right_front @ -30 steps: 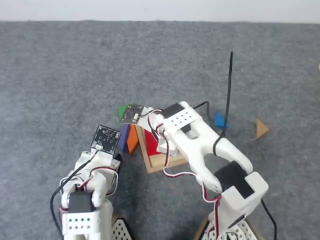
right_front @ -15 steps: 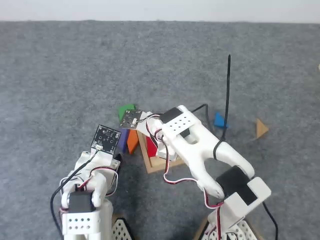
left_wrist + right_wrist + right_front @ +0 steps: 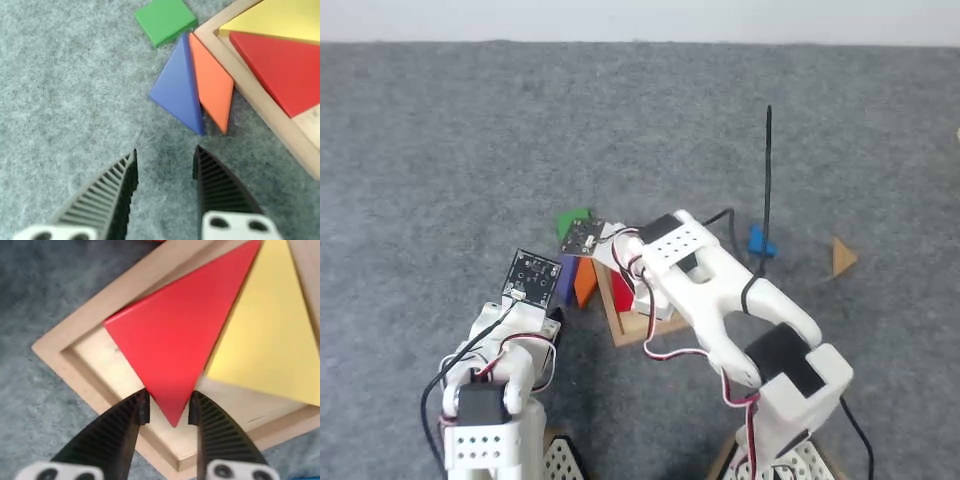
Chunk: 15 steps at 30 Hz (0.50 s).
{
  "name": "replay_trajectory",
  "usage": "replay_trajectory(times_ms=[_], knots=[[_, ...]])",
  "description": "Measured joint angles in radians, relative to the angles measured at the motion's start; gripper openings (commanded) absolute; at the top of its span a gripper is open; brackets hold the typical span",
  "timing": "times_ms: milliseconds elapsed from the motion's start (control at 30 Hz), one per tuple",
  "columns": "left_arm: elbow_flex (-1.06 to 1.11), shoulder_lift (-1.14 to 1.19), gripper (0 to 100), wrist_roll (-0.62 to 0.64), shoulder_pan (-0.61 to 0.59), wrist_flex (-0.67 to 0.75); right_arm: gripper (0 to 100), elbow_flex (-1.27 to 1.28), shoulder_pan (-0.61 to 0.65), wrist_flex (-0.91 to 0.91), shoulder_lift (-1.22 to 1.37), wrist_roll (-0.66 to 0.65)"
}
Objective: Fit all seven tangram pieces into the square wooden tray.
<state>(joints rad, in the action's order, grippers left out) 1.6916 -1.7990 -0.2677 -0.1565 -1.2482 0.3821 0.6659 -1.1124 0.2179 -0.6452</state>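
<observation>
Grey carpet [image 3: 470, 130]; wooden tray [image 3: 75, 330] holds red triangle [image 3: 175, 325], yellow triangle [image 3: 265, 335]; right fingers [image 3: 120, 435] seemingly pinch red tip; left fingers [image 3: 112, 195] apart.

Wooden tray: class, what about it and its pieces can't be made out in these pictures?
High view: the wooden tray interior is hidden under the right arm.
Right wrist view: the yellow piece is cut off by the picture's edge.
High view: the blue piece is too small to tell its shape.
</observation>
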Motion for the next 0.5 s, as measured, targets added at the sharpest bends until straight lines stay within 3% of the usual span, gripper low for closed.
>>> replay_trajectory(times_ms=[267,500], knots=[[0.0,0.0,17,0.0,0.0,0.0,2.1,-0.075,-0.028,-0.029,0.052,-0.002],[0.0,0.0,17,0.0,0.0,0.0,1.4,-0.124,-0.078,-0.054,0.083,-0.003]])
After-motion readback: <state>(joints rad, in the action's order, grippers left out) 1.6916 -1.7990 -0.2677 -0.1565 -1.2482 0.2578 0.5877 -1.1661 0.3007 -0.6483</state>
